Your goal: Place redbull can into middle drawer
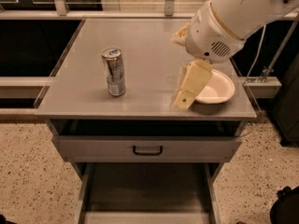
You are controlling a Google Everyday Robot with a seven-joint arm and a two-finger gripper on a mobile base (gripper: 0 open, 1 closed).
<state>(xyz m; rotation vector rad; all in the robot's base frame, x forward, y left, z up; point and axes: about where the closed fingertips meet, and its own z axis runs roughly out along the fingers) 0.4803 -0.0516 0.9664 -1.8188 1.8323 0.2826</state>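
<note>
To the left of the gripper, well apart from it, the redbull can stands upright on the grey surface, near the front edge. The gripper hangs low over the surface and carries nothing. It stands fully open.

We judge the step in hand to be the reach for the can. We should travel left across the surface at about mid-can height and square up to the can. We should then bracket its slim body before closing, not nudge it from one side. It is tall and narrow and would likely tip or skid toward the edge. A grip below the shiny top and above the base should keep it vertical on the way down.

Just right of the gripper, partly behind it, sits a white bowl; nothing shows inside it. Below the gripper, under the surface, a drawer front with a black handle is pushed in. Lower down, the middle drawer is pulled out, and we see nothing on its dark floor. The can will have to clear that drawer front on the way in.
</note>
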